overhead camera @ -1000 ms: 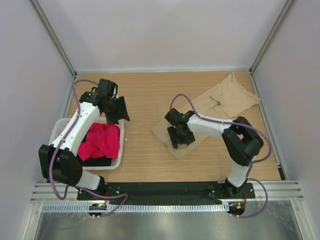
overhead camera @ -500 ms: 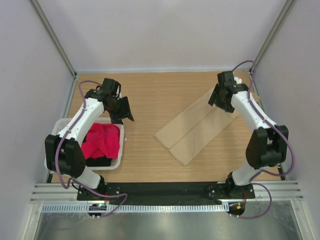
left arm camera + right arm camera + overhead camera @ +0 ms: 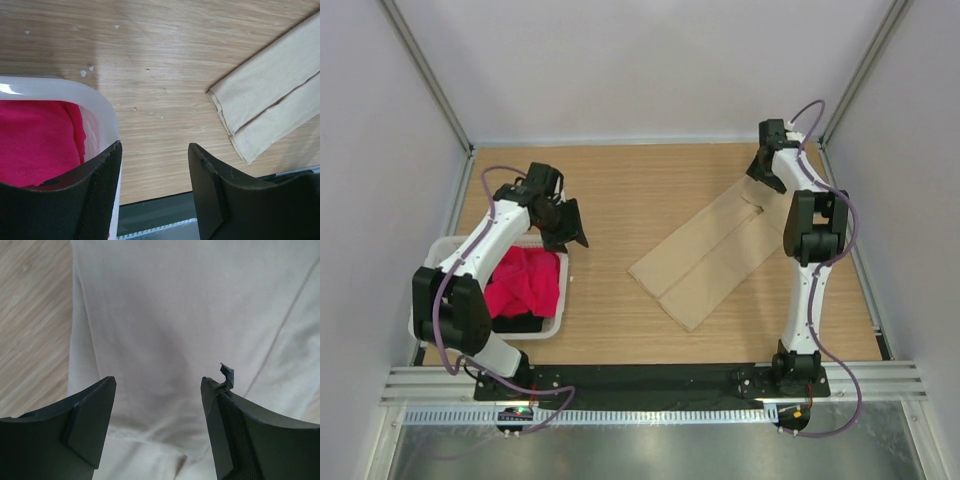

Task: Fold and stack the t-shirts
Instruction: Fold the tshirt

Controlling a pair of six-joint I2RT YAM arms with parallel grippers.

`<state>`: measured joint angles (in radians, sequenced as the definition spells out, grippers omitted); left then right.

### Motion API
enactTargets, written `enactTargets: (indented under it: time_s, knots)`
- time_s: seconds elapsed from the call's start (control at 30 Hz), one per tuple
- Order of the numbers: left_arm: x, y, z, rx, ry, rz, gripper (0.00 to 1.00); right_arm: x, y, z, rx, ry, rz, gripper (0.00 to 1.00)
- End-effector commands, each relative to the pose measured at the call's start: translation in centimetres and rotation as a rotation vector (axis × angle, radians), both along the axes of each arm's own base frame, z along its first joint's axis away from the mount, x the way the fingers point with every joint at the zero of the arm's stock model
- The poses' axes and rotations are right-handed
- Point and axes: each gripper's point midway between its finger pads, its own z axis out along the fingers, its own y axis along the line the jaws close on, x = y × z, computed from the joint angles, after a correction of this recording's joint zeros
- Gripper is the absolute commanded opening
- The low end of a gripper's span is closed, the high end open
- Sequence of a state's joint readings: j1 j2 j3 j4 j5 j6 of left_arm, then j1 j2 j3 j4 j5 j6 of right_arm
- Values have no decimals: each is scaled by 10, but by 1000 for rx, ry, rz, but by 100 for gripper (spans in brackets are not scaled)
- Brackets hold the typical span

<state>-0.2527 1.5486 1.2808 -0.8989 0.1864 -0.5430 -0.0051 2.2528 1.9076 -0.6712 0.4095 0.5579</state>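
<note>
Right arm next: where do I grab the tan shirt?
Probably the far short end of the tan t-shirt, from above, where the open right gripper hovers. It lies flat as a long diagonal strip, so that end folds over.

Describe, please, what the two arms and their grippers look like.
The left arm and right arm have white links, bulky black joints and a looping purple cable each. The left gripper and right gripper are black, each with two broad, flat, matte fingers.
</note>
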Motion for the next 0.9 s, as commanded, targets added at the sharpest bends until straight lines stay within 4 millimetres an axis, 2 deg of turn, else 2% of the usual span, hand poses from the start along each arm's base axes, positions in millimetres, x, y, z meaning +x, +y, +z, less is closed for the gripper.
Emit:
enactTargets:
  time_s: [0.0, 0.07, 0.23, 0.27, 0.3, 0.33, 0.43, 0.47, 0.53, 0.57, 0.67, 0.7, 0.8, 0.87]
  knots:
    - [0, 7, 12, 22, -66, -20, 58, 30, -10, 11, -46, -61, 25, 76]
    - [-2, 9, 11, 30, -64, -22, 58, 35, -6, 2, -34, -48, 68, 75]
    - [-5, 9, 11, 25, -52, -27, 57, 40, 24, -31, 67, -15, 168, 72]
    - [-5, 8, 11, 25, -50, -27, 58, 40, 44, -34, 53, 3, 227, 72]
    - [-5, 8, 12, 27, -53, -29, 58, 41, 52, -35, 42, 12, 260, 72]
    - [-4, 10, 13, 36, -56, -28, 58, 39, 77, -44, 40, 34, 318, 72]
    - [-3, 13, 13, 52, -60, -28, 58, 32, 111, -51, 8, 78, 414, 71]
    - [-4, 13, 13, 53, -59, -28, 58, 27, 136, -55, 9, 86, 458, 71]
    - [-4, 13, 13, 51, -56, -22, 58, 20, 163, -59, 19, 96, 510, 70]
    - [-5, 12, 14, 46, -54, -23, 58, 14, 192, -61, 22, 100, 564, 70]
    - [-8, 12, 16, 42, -60, -16, 58, -1, 232, -65, 23, 117, 643, 70]
    - [-9, 13, 17, 43, -60, -15, 58, -11, 257, -66, 26, 122, 688, 70]
    - [-15, 14, 18, 39, -57, -12, 58, -31, 294, -69, 37, 146, 774, 70]
    - [-18, 12, 17, 28, -54, -17, 58, -37, 303, -68, 20, 152, 813, 70]
